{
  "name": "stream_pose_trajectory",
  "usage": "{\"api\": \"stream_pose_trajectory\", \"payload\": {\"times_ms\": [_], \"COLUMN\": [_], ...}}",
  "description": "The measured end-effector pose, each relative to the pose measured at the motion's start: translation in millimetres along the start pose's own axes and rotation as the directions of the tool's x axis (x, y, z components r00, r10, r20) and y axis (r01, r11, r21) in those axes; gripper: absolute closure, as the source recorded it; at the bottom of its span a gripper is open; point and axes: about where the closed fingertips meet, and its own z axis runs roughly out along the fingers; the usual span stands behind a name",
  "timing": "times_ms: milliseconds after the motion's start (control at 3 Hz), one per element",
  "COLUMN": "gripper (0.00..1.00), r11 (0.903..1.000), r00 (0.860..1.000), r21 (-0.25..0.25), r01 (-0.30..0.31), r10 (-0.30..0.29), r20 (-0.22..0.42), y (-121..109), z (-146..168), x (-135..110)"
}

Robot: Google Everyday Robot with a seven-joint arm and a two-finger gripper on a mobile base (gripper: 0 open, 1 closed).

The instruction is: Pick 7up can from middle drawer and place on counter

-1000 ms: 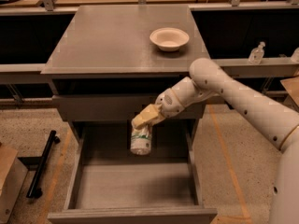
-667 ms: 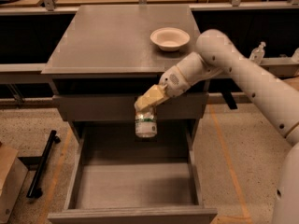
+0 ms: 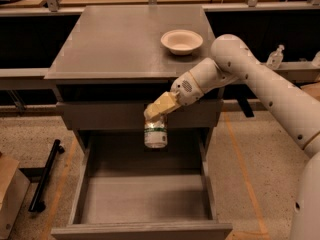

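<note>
Arm point(image 3: 260, 79) stretching out, tilting downward.
The gripper point(image 3: 154, 119) is clasping the 7up can point(image 3: 155, 135) just beneath it, the arm rising up-right behind.

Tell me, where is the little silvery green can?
The small silvery 7up can hangs mid-picture in the tan gripper, above the open grey middle drawer and lower than the flat grey counter.

High frontal view down onto counter point(image 3: 115, 39) and middle drawer point(image 3: 145, 199), pincer point(image 3: 155, 117) mid-frame
</note>
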Motion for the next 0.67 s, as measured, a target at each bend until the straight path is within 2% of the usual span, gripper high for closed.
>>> {"api": "stream_pose_trajectory", "payload": {"times_ms": [333,667], "gripper": [1.00,1.00], "r11": [0.9994,0.9915], "r00": [0.998,0.994], "r21": [0.031,0.110], "r01": [0.016,0.070], "r10": [-0.018,-0.078], "r20": [0.056,0.077], "y": [-5.9,2.5], "z": [-6.2,-28.9], "x": [-14.4,-48.1]}}
